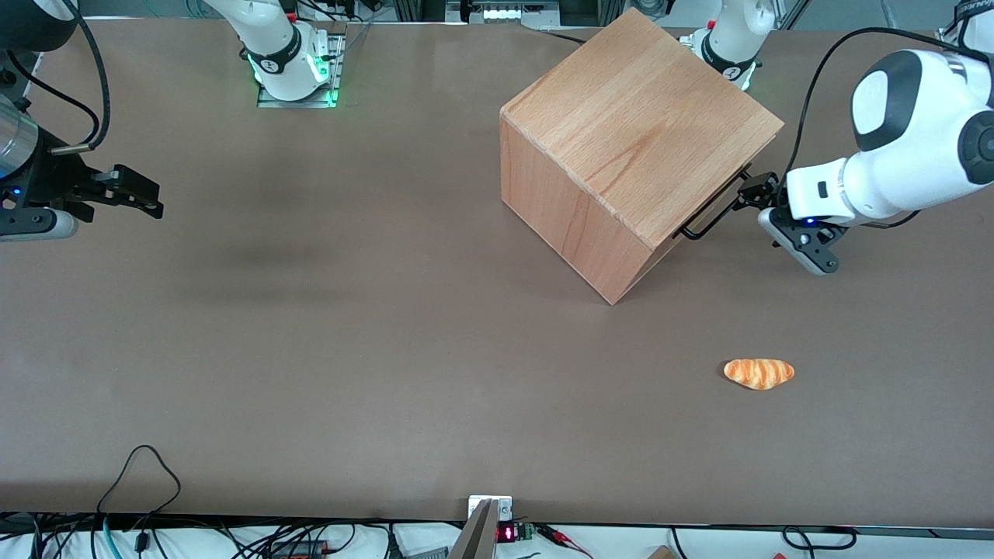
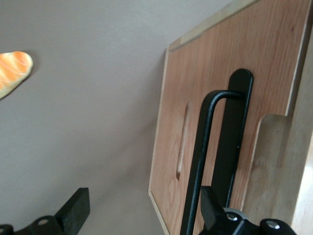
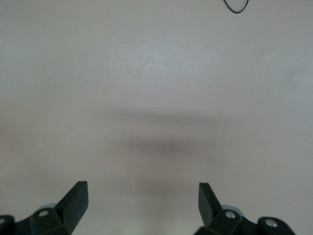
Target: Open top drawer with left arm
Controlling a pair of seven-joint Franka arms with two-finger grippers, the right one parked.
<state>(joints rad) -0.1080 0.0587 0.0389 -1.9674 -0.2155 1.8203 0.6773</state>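
Left arm's gripper at top drawer handle, fingers apart (drawer shut)

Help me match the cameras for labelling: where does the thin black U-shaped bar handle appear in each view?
Front view: black bar handle on the beech cabinet, at the left gripper.
Left wrist view: handle between the open fingers.
Right wrist view: not in it.
Shared landmark: orange striped bread roll.
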